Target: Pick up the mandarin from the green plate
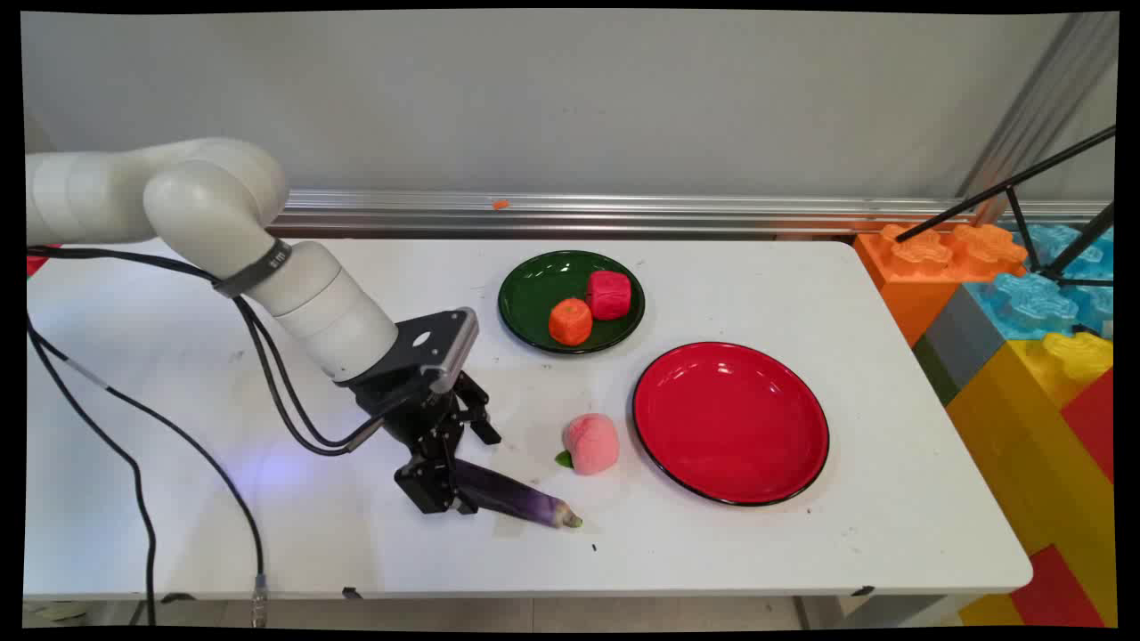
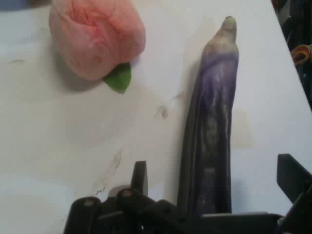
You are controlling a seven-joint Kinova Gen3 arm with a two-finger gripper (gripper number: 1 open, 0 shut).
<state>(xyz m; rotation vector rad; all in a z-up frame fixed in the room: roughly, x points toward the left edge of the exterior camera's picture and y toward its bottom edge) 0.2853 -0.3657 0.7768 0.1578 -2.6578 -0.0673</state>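
Purple eggplant (image 1: 517, 499) lying flat on white counter (image 1: 802, 552) near front edge, hand (image 1: 436, 499) low over its butt end, fingers spread wide either side, not clamped, pink peach (image 1: 590, 442) near at 1 o'clock, red plate (image 1: 730, 422) beyond at 2 o'clock

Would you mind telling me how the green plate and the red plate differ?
The green plate is smaller and sits farther back; the red plate is larger and nearer. The green plate holds a red piece and an orange piece; the red plate holds nothing. Both are round and rest flat on the table.
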